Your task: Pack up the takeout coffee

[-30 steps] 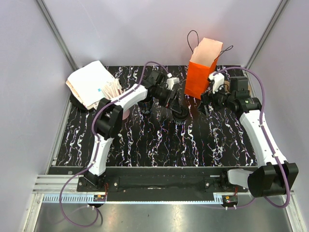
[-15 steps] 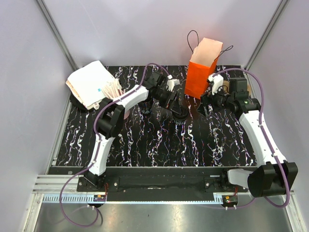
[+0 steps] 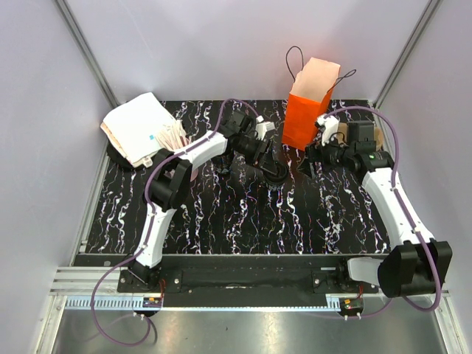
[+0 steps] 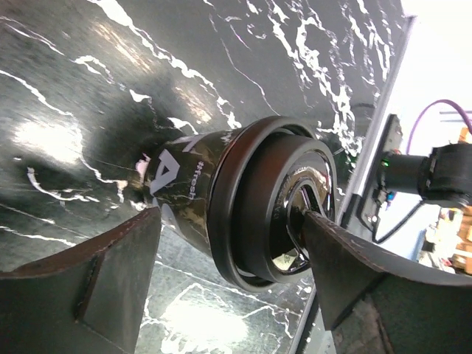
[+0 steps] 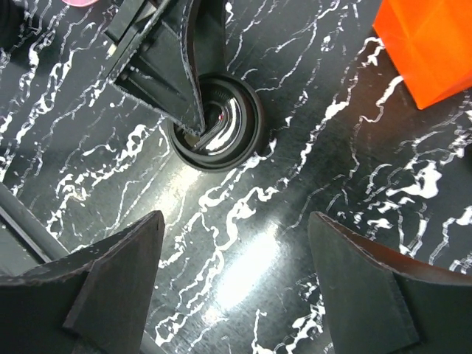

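The takeout coffee [image 3: 273,174], a small black paper cup with a dark round lid, stands upright on the black marbled table left of the orange bag [image 3: 306,110]. My left gripper [image 3: 265,162] is open over it. In the left wrist view [image 4: 232,217] one fingertip [image 4: 313,221] rests on the lid's middle and the other finger stands apart from the cup [image 4: 192,192]. The right wrist view shows the cup [image 5: 240,122] with that finger [image 5: 193,110] on its lid. My right gripper [image 3: 310,158] is open and empty above bare table [image 5: 236,221], right of the cup and in front of the bag [image 5: 435,44].
A stack of white paper [image 3: 136,129] lies at the back left, with wooden sticks [image 3: 174,136] beside it. A second dark cup [image 3: 225,165] stands under the left arm. A brown object [image 3: 380,140] sits behind the right wrist. The walls close in on both sides.
My left gripper and the cup have barely moved. My right gripper has edged left toward the bag.
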Available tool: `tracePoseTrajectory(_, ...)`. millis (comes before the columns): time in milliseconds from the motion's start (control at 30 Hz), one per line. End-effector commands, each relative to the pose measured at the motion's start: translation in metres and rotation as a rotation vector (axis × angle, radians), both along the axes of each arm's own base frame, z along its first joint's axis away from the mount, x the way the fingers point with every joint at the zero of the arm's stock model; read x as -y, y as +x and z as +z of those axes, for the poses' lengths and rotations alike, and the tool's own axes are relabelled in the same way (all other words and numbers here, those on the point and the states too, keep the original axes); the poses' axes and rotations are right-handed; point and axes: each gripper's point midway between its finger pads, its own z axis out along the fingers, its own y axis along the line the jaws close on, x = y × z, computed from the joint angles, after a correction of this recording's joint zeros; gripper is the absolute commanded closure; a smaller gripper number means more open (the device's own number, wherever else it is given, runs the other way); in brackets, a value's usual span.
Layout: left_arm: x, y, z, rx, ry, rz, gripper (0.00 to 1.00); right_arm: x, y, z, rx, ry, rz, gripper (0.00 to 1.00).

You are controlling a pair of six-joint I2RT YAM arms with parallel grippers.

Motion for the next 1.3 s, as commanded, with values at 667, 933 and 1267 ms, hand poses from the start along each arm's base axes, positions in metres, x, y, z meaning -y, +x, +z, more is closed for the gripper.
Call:
tracePoseTrajectory(667, -0.001, -0.009, -0.032, -0.056, 0.015, -0.013, 0.38, -0.028, 0.057, -0.048, -0.318, 0.375, 0.026, 0.50)
tracePoseTrajectory(933, -0.003, -0.007, -0.036, -0.047, 0.035, 0.001, 0.37, -0.022, 0.070, -0.071, -0.419, 0.457, -0.012, 0.57)
tracePoseTrajectory(1267, -0.004, -0.006, -0.043, -0.049, 0.055, 0.014, 0.38, -0.029, 0.073, -0.078, -0.481, 0.519, -0.009, 0.58)
